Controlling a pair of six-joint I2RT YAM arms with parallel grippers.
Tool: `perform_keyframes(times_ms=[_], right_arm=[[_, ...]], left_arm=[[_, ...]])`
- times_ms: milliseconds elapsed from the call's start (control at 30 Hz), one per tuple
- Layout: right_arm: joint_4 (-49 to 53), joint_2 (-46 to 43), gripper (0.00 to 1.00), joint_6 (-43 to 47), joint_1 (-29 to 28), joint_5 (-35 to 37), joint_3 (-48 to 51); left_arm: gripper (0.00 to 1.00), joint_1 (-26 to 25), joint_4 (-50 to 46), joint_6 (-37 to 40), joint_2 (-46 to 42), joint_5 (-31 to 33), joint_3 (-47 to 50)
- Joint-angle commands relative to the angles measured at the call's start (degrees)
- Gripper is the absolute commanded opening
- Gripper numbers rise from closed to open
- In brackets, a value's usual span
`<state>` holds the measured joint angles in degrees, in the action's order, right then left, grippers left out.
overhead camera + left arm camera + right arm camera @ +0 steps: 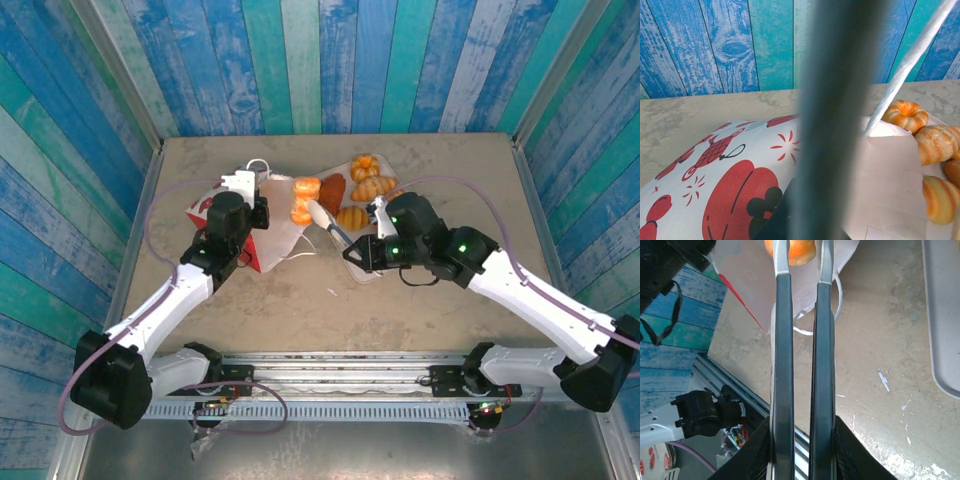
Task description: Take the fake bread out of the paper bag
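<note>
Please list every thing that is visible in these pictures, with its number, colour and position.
paper bag: one, white with red print, lying left of centre
fake bread: six visible, orange to brown; one at the tongs' tips by the bag, five further right
tongs: one pair, black handles, white tips, centre
tray: one, pale, right of the bag
table: one, beige, under everything
left gripper: shut, over the paper bag
right gripper: shut on the tongs
</note>
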<state>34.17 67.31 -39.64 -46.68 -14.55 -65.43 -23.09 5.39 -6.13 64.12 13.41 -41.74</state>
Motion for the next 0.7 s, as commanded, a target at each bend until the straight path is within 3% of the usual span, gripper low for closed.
perform_keyframes(times_ms=[0,100,400,667], right_arm=[[-3.11,-3.89,0.01,-0.45,1.21,-0.84,0.41],[-1.22,-6.53,0.01,0.35,2.53,0.23,0.58],[17.09,-9.32,0.01,6.49,8.87,3.25,-2.42],[12.27,-13.56,0.02,-1.92,11.88,-2.32,8.24]], left_arm=[[0.06,-0.07,-0.29,-0.72,0.83,0.76,-0.91],[0.06,-0.11,-0.47,-0.7,0.7,0.75,-0.94],[0.06,-0.11,-0.82,-0.63,-0.26,-0.11,-1.0],[0.06,-0.13,-0.95,-0.95,-0.66,-0.59,-0.91]])
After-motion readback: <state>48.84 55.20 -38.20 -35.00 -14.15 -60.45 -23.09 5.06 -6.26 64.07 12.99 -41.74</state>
